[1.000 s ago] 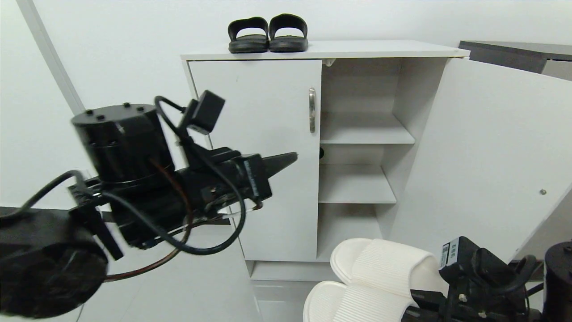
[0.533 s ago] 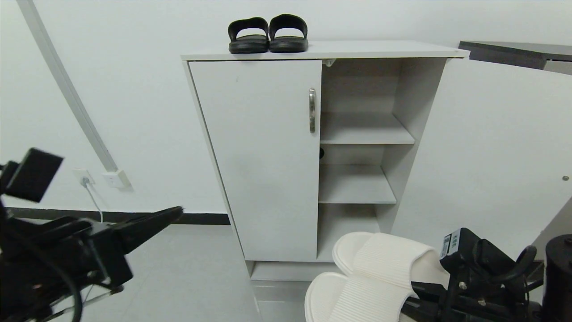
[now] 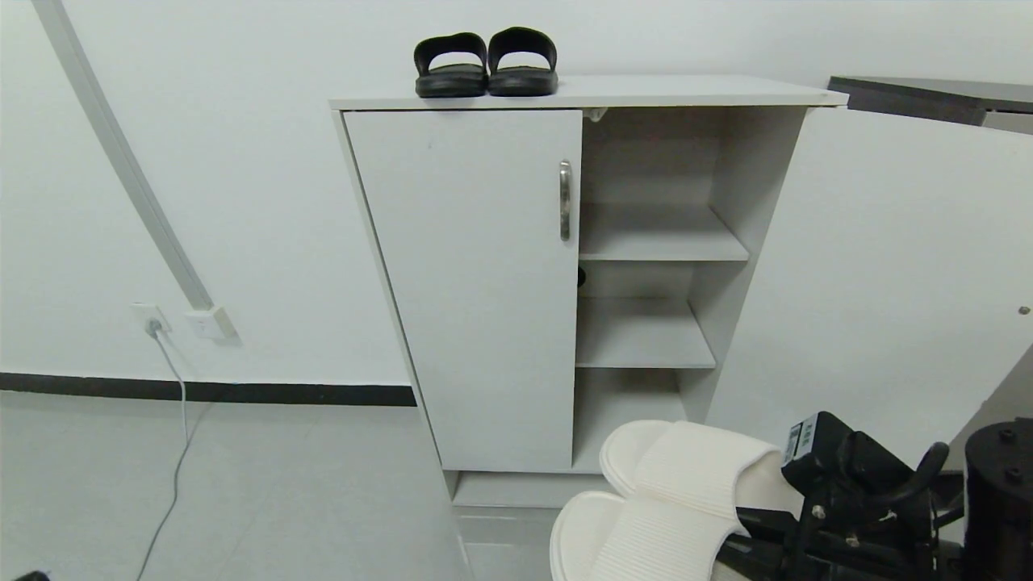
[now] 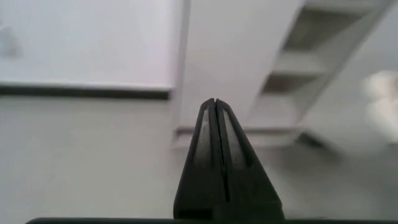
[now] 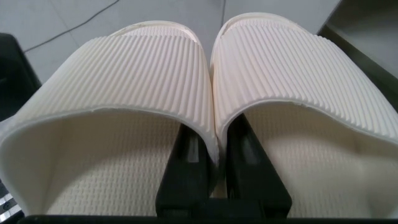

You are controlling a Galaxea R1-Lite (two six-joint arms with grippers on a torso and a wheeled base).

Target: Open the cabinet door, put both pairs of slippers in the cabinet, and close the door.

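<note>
A pair of black slippers [image 3: 486,64] stands on top of the white cabinet [image 3: 460,282]. The cabinet's left door is closed, with a metal handle [image 3: 565,200]. Its right door [image 3: 888,282] hangs wide open, showing bare shelves [image 3: 646,242]. Low in front of the open side, my right gripper [image 5: 214,149] is shut on a pair of white ribbed slippers [image 3: 670,492], pinching their two inner walls [image 5: 211,93] together. My left gripper [image 4: 215,109] is shut with nothing in it, low over the floor and pointing toward the cabinet [image 4: 230,56].
A wall socket with a cable [image 3: 153,327] and a slanted grey strip [image 3: 113,153] are on the wall to the left. A dark desk [image 3: 928,93] stands behind the open door. Open grey floor [image 3: 242,484] lies left of the cabinet.
My left arm has dropped down and to the left, out of the head view. The right gripper with the white slippers has barely shifted.
</note>
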